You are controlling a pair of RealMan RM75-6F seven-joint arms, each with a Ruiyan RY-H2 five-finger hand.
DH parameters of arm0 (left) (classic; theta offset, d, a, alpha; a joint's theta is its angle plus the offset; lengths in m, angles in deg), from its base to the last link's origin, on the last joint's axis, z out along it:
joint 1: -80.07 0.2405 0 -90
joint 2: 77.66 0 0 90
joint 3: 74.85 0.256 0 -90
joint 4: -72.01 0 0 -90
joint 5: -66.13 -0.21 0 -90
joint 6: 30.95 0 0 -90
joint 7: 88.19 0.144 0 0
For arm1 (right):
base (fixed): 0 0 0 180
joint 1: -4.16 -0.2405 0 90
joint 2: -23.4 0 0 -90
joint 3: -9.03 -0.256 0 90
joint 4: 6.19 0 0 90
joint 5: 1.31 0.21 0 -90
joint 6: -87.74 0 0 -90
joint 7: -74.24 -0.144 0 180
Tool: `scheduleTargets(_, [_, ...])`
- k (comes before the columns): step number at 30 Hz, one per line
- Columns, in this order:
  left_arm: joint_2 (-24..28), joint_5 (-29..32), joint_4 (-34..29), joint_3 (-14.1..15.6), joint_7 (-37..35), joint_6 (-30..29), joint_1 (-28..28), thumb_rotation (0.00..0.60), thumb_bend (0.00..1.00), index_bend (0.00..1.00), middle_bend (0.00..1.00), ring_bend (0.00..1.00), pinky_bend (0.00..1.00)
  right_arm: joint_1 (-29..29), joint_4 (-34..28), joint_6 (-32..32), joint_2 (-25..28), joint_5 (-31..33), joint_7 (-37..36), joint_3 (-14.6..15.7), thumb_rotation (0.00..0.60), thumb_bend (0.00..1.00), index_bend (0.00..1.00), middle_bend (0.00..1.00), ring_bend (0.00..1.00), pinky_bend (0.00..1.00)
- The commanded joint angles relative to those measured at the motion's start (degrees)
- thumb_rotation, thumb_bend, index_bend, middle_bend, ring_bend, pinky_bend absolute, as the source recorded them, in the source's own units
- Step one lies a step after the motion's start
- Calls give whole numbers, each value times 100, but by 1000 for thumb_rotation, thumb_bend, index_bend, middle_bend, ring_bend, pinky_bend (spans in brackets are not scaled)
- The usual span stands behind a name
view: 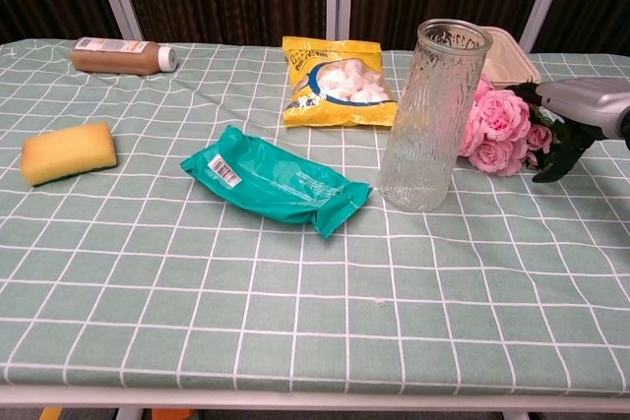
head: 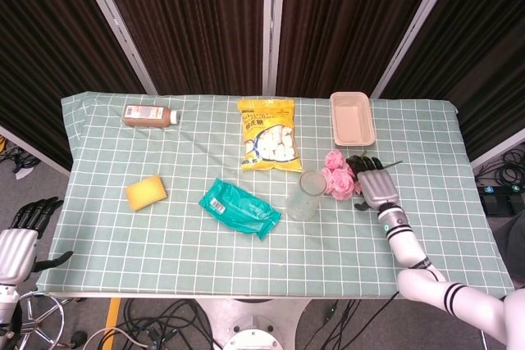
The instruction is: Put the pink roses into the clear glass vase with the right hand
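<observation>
Reaching over the pink roses [head: 337, 175], your right hand [head: 377, 187] seems to grasp their stems, though its fingers are hidden; the clear glass vase [view: 433, 115] stands upright just beside, ready.

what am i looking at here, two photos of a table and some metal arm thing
It is a two-armed robot with humanlike hands, steered remotely. One photo looks down from its head, the other looks forward from its chest.

On the checked tablecloth lie a brown bottle, a yellow sponge, a teal packet, a yellow snack bag and a beige tray. A clear glass vase stands upright.

The right hand is at the pink roses, apparently over their stems; a firm grip isn't visible. The left hand hangs off the table, holding nothing.
</observation>
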Motion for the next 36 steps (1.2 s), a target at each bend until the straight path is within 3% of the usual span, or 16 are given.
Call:
scheduleTargets(1, [1, 1, 14, 3, -14, 0, 4, 600, 57, 109, 86, 74, 118, -60, 113, -14, -86, 57, -34, -37, 600, 48, 0, 37, 0, 0])
scheduleTargets(12, [19, 31, 37, -9, -102, 2, 16, 600, 57, 110, 86, 74, 119, -260, 572, -202, -365, 244, -88, -92, 600, 81, 0, 86, 0, 2])
scheduleTargets(14, [11, 39, 52, -10, -120, 6, 20, 600, 57, 110, 86, 74, 119, -282, 662, -177, -438, 249, -106, -106, 600, 95, 0, 111, 0, 33])
scheduleTargets(17, [4, 43, 79, -5, -136, 16, 23, 600, 57, 109, 86, 74, 119, -289, 811, -18, -576, 194, -104, -115, 600, 117, 28, 168, 41, 163])
scheduleTargets(23, [0, 60, 113, -16, -177, -6, 41, 600, 57, 109, 86, 74, 119, -288, 1099, 144, -773, 57, -146, -92, 600, 188, 227, 280, 177, 311])
scheduleTargets(28, [3, 68, 115, -22, -179, -2, 43, 600, 57, 110, 86, 74, 119, -257, 1201, 256, -829, -82, -271, -92, 600, 245, 528, 441, 301, 418])
scheduleTargets(32, [4, 64, 105, -22, -168, 0, 42, 600, 57, 110, 86, 74, 120, -217, 1184, 331, -788, -184, -301, -71, 600, 282, 667, 521, 368, 466])
scheduleTargets(36, [9, 70, 90, -30, -154, 12, 34, 600, 56, 110, 86, 74, 120, -148, 1086, 506, -688, -313, -431, -99, 600, 299, 737, 565, 406, 495])
